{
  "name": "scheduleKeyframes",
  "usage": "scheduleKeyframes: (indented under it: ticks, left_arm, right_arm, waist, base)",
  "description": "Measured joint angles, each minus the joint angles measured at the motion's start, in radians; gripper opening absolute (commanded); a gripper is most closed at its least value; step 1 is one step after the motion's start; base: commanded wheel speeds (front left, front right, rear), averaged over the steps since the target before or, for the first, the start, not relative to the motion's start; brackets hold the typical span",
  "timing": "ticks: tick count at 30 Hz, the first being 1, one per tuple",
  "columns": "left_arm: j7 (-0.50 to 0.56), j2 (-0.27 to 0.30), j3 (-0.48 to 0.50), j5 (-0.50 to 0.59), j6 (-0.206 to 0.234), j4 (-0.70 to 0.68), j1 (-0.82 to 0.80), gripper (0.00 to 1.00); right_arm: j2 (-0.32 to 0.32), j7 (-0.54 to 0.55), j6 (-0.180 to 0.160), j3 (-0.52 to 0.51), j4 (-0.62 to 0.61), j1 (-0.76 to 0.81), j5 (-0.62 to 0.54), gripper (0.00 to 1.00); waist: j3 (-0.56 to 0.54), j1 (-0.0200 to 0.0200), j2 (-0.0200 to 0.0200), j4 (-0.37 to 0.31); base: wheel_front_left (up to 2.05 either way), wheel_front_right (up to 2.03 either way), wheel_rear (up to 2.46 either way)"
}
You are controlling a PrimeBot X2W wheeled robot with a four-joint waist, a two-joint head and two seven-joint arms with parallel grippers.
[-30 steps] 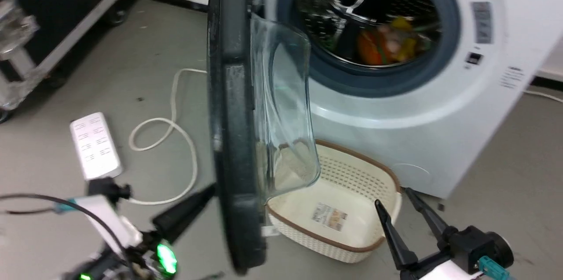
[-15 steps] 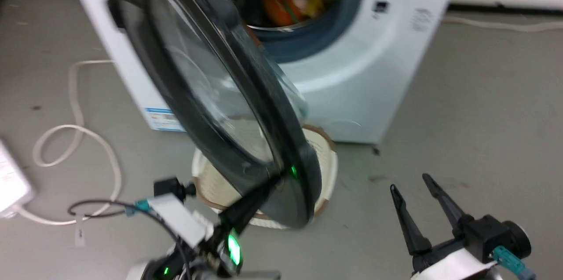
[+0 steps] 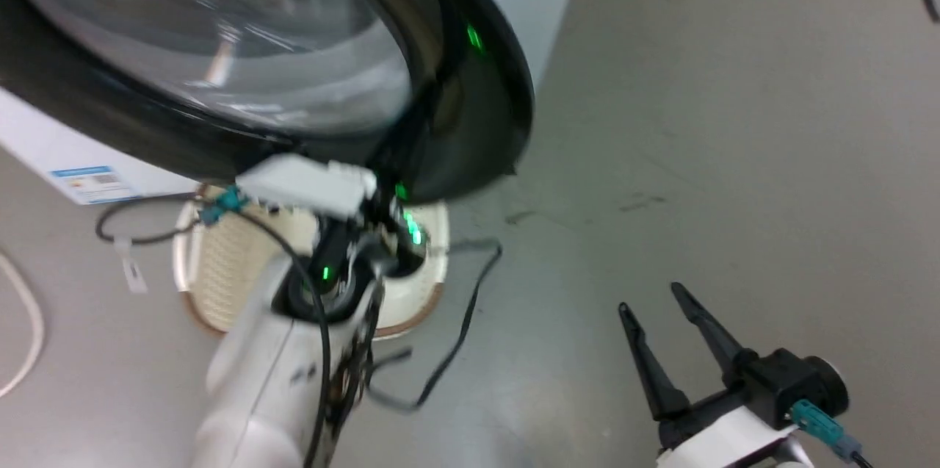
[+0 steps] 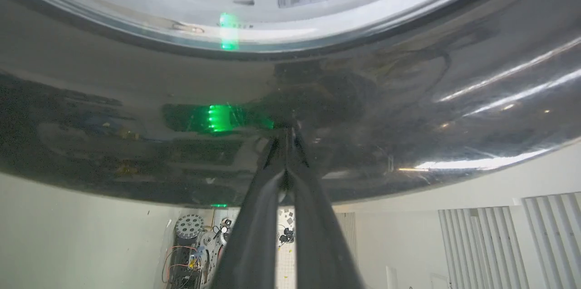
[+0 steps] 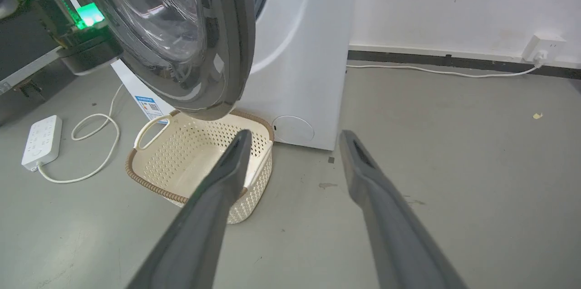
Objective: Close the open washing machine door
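- over by the white washer [image 5: 308,53], where's the washing machine door [image 3: 470,101] now?
- partway shut, standing out from the front at an angle, its lower edge hanging above the cream basket [image 5: 199,144].
- and the 2 end effectors?
- left end effector [image 4: 287,144] is clenched, fingers pinched together with the tips against the door's glossy black rim. right end effector [image 3: 649,297] is released, hovering over the grey floor [image 3: 734,123], well apart from the door.
- how will it handle?
- stiff and hinged, probably weighty with that glass bowl [image 3: 220,27]. the gloss looks slippery, so the tips could skid. i'd push on the rim at the free edge, never the glass, and expect a firm shove for the latch.
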Motion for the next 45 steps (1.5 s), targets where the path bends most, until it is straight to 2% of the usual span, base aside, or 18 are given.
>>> scheduleKeyframes:
  ticks: [6,11,16,20,23,24,25,26,29,30,31,32,34,37,39,45]
  left_arm:
    - [-0.089,-0.001,-0.026,-0.032,-0.015,0.143,-0.158,0.00]
    - [-0.101,-0.002,-0.054,-0.045,-0.022,0.196,-0.185,0.00]
    - [-0.100,0.000,-0.058,0.002,-0.026,0.128,-0.121,0.00]
    - [-0.102,0.023,-0.077,0.082,-0.026,0.018,0.029,0.00]
    - [-0.152,0.040,-0.064,0.128,-0.026,-0.084,0.162,0.00]
    - [-0.178,0.055,-0.062,0.160,-0.026,-0.115,0.207,0.22]
    - [-0.211,0.072,-0.065,0.203,-0.026,-0.142,0.253,0.80]
    - [-0.245,0.095,-0.072,0.258,-0.026,-0.166,0.294,1.00]
    - [-0.338,0.172,-0.077,0.437,-0.026,-0.213,0.402,1.00]
    - [-0.352,0.203,-0.074,0.538,-0.026,-0.219,0.427,1.00]
    - [-0.358,0.240,-0.068,0.686,-0.022,-0.221,0.443,1.00]
    - [-0.359,0.255,-0.037,0.821,-0.002,-0.232,0.457,1.00]
    - [-0.360,0.242,0.048,1.024,0.030,-0.282,0.488,1.00]
    - [-0.360,0.199,0.095,1.257,0.057,-0.347,0.549,1.00]
    - [-0.360,0.170,0.119,1.354,0.064,-0.378,0.583,1.00]
    - [-0.360,0.164,0.114,1.570,0.069,-0.386,0.653,1.00]
  right_arm:
    - [0.007,-0.008,0.000,0.021,0.027,-0.024,0.014,1.00]
    - [0.009,-0.010,0.000,0.012,0.043,-0.026,0.015,1.00]
    - [0.011,-0.012,0.000,-0.006,0.039,-0.024,0.015,1.00]
    - [0.011,-0.014,0.000,-0.022,0.023,-0.015,0.010,1.00]
    - [0.008,-0.014,0.000,-0.036,0.013,0.011,0.007,1.00]
    - [0.007,-0.014,0.000,-0.039,0.009,0.020,0.007,1.00]
    - [0.007,-0.014,0.000,-0.044,0.006,0.029,0.007,1.00]
    - [0.007,-0.014,0.000,-0.049,0.001,0.038,0.007,1.00]
    - [0.007,-0.014,0.000,-0.069,-0.019,0.064,0.007,1.00]
    - [0.007,-0.014,0.000,-0.076,-0.027,0.073,0.007,1.00]
    - [0.007,-0.014,0.000,-0.081,-0.035,0.084,0.008,1.00]
    - [0.007,-0.014,0.000,-0.087,-0.041,0.093,0.008,1.00]
    - [0.008,-0.014,0.000,-0.088,-0.051,0.111,0.007,1.00]
    - [0.009,-0.014,0.000,-0.087,-0.061,0.129,0.007,1.00]
    - [0.009,-0.014,0.000,-0.087,-0.072,0.137,0.007,1.00]
    - [0.011,-0.014,0.000,-0.098,-0.084,0.147,0.007,1.00]
  waist:
    - [0.034,0.0000,0.0000,-0.059]
    - [0.020,-0.0002,0.0000,-0.051]
    - [-0.019,-0.0003,0.0000,-0.014]
    - [-0.066,-0.0003,0.0000,0.026]
    - [-0.105,-0.0003,0.0000,0.061]
    - [-0.119,-0.0003,0.0000,0.073]
    - [-0.134,-0.0004,0.0000,0.086]
    - [-0.148,-0.0005,0.0000,0.098]
    - [-0.185,-0.0005,-0.0001,0.140]
    - [-0.196,-0.0005,0.0000,0.156]
    - [-0.207,-0.0005,0.0000,0.171]
    - [-0.217,-0.0005,-0.0001,0.187]
    - [-0.237,-0.0005,-0.0001,0.219]
    - [-0.265,-0.0005,0.0000,0.260]
    - [-0.281,-0.0005,0.0000,0.285]
    - [-0.313,-0.0004,0.0000,0.343]
  base:
    - [0.00,0.00,0.00]
    - [0.00,0.00,0.00]
    - [0.00,0.00,0.00]
    - [0.00,0.00,0.00]
    - [0.00,0.00,0.00]
    - [0.00,0.00,0.00]
    - [0.00,0.00,0.00]
    - [0.00,0.00,0.00]
    - [0.00,0.00,0.00]
    - [0.00,0.00,0.00]
    - [0.00,0.00,0.00]
    - [0.00,0.00,0.00]
    - [0.00,0.00,0.00]
    - [0.00,0.00,0.00]
    - [0.00,0.00,0.00]
    - [0.00,0.00,0.00]
